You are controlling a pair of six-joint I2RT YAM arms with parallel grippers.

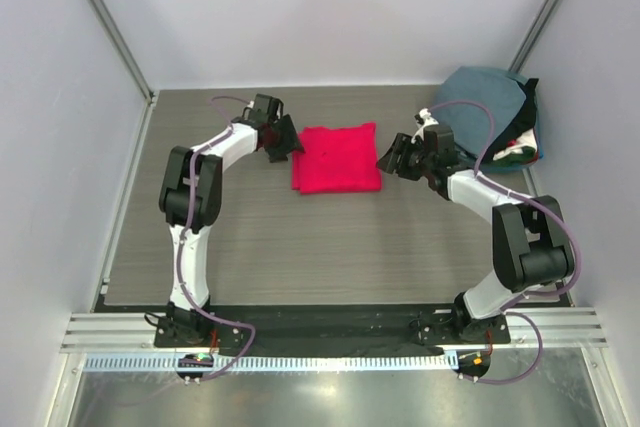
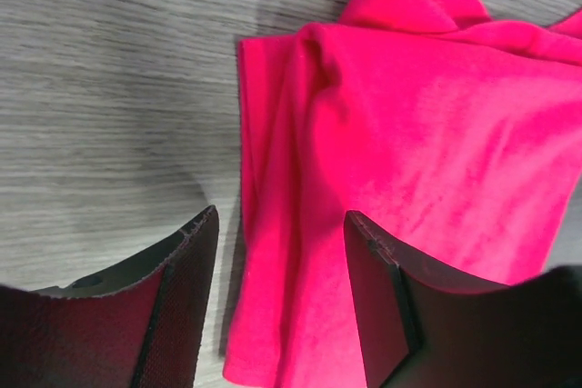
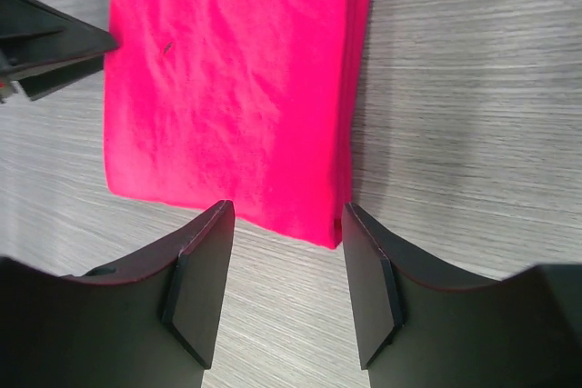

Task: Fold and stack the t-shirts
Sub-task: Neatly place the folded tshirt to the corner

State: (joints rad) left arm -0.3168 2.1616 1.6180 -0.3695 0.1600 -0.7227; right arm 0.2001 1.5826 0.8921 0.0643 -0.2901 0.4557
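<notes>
A bright red t-shirt (image 1: 337,158) lies folded into a rough square on the table, between my two grippers. It fills much of the left wrist view (image 2: 418,152) and the right wrist view (image 3: 227,88). My left gripper (image 1: 284,142) is open and empty at the shirt's left edge, its jaws (image 2: 280,224) over the folded edge. My right gripper (image 1: 390,158) is open and empty just off the shirt's right edge (image 3: 284,215). A slate grey-blue t-shirt (image 1: 484,97) tops a pile at the back right, with dark, white and red cloth (image 1: 522,147) showing beneath.
The grey wood-grain table (image 1: 300,247) is walled by pale panels on the left, back and right. A metal rail (image 1: 330,332) runs along the near edge by the arm bases. The left gripper's tip shows in the right wrist view (image 3: 45,43).
</notes>
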